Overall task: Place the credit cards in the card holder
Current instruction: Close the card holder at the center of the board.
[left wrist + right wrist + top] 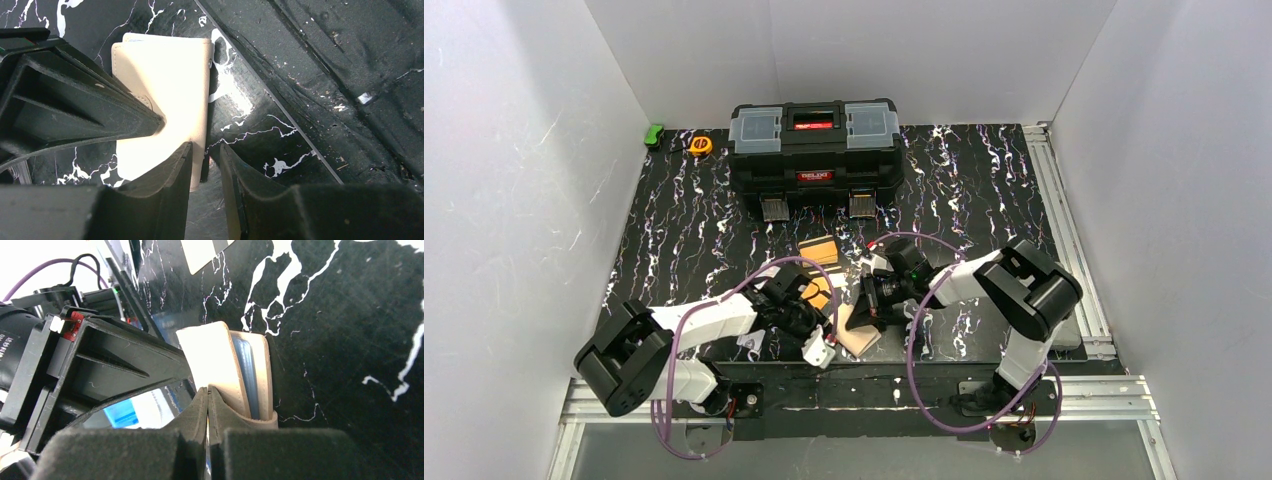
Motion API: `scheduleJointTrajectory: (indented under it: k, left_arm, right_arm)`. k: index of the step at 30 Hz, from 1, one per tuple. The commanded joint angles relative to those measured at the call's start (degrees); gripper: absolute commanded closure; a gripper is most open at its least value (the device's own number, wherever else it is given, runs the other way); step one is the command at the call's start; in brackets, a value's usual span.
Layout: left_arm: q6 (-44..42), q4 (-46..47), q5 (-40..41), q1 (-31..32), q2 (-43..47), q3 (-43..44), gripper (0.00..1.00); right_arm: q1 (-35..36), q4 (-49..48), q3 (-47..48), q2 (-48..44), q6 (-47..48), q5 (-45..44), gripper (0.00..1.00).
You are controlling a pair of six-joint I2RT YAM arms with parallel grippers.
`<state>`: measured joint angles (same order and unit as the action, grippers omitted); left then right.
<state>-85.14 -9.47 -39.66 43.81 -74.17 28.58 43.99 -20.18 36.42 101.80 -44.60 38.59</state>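
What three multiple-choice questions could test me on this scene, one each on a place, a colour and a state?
1. Where does the toolbox stand?
A. Between the two arms, at the near edge
B. At the far side of the table, near the middle
C. Off the table, on the right rail

2. What colour is the outside of the holder?
A. Red
B. Green
C. Beige

3. How is the right pincer?
A. Shut
B. Wide open
C. Clamped round a tape measure

Answers:
1 B: the top view shows the toolbox by the back wall, across the table from the arm bases.
2 C: the left wrist view shows the holder as pale beige against the black top.
3 A: in its own wrist view, the tips of the right pincer meet with no gap.
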Motion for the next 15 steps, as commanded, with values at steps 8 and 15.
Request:
scheduleJointTrajectory:
  k: [8, 15]
  left_arm:
    - [-2.05, 0.14, 2.75, -0.02, -2.27, 4.54, 0.72]
    - [0.22, -3.19, 4.75, 0.00, 3.12, 4.82, 0.70]
  right_arm:
    - [0.38, 11.77, -9.73, 4.81, 2.51, -17.46, 0.99]
    - [0.56, 16.65, -10.13, -14.26, 3.59, -25.21, 0.56]
